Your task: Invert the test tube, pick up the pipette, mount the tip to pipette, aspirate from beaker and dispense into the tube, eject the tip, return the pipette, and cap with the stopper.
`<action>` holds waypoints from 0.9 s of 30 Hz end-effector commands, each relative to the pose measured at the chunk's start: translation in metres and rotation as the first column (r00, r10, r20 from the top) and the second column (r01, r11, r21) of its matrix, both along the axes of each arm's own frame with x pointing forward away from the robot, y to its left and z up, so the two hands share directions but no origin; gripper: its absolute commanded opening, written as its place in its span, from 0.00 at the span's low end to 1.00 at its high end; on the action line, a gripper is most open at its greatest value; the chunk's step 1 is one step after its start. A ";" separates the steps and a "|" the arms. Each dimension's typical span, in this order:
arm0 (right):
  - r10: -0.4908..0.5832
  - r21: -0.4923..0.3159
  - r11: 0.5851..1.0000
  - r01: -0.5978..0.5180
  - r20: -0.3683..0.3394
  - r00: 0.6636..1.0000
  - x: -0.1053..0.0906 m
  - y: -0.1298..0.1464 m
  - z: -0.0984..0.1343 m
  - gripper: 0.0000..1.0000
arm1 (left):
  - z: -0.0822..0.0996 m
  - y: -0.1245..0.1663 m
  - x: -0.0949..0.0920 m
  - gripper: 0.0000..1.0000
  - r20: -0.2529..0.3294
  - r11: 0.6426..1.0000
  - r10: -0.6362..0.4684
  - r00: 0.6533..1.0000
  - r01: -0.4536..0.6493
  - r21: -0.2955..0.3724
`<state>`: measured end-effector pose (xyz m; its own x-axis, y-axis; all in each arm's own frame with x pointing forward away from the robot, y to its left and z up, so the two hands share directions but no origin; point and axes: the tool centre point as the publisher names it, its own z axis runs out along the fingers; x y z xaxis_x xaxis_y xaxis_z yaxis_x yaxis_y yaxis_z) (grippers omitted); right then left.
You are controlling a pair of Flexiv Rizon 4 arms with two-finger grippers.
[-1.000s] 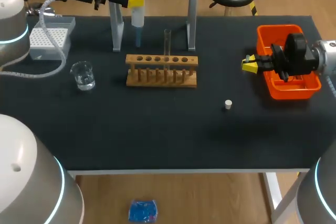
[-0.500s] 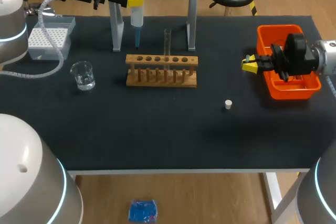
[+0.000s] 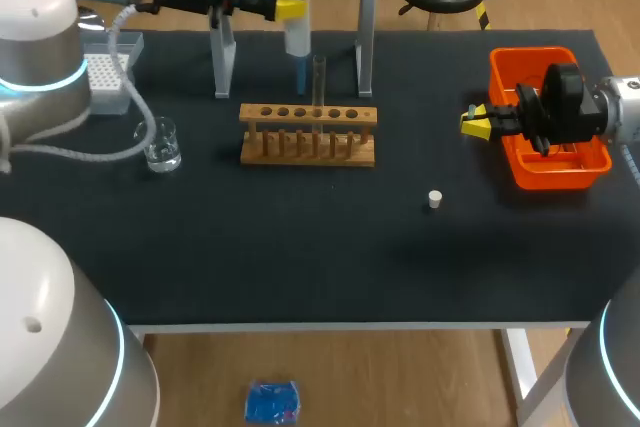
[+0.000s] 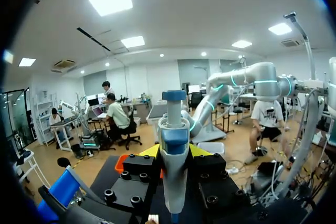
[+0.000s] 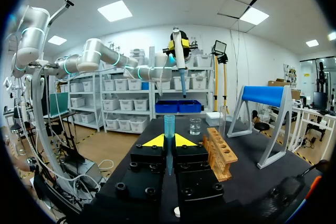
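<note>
One relation decides the coming move: how the pipette's tip [image 3: 300, 75] lies against the mouth of the test tube [image 3: 319, 75]. My left gripper [image 3: 285, 7] is clamped on the pipette [image 3: 297, 35], both yellow fingers pressing its body from either side, as the left wrist view also shows. The pipette hangs upright with its long axis vertical. The tube stands upright too, in the wooden rack [image 3: 308, 137] at the middle of the tabletop toward the far edge. From above, the blue tip sits just beside the tube, on the side toward the tabletop's left edge, at about the level of the mouth. I cannot tell from these views whether it is over the opening yet.

I judge that dispensing is the step in hand, and that it needs a short sideways shift toward the tube before a straight descent.

My left arm is the nearer one by far. My right gripper [image 3: 476, 123] hangs at the right edge beside the orange bin [image 3: 530, 179], well apart from the rack. In its wrist view its yellow tips look closed on a blue tapered piece [image 5: 168, 129]. The stopper [image 3: 434, 199] lies on the tabletop between rack and bin, toward the near edge.
</note>
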<state>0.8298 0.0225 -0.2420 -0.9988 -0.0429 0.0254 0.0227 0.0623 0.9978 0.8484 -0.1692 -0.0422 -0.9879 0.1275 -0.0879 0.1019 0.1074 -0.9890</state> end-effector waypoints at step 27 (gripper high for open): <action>-0.002 -0.001 1.000 0.002 0.002 1.000 -0.001 0.000 0.000 0.00 | -0.007 -0.005 -0.034 0.00 -0.089 0.972 0.232 0.969 -0.233 -0.003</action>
<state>0.8298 0.0225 -0.2420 -0.9988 -0.0429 0.0254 0.0227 0.0623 0.9978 0.8125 -0.1762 -0.0521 -0.9931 -0.1169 -0.0023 -0.0092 0.0981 -0.9951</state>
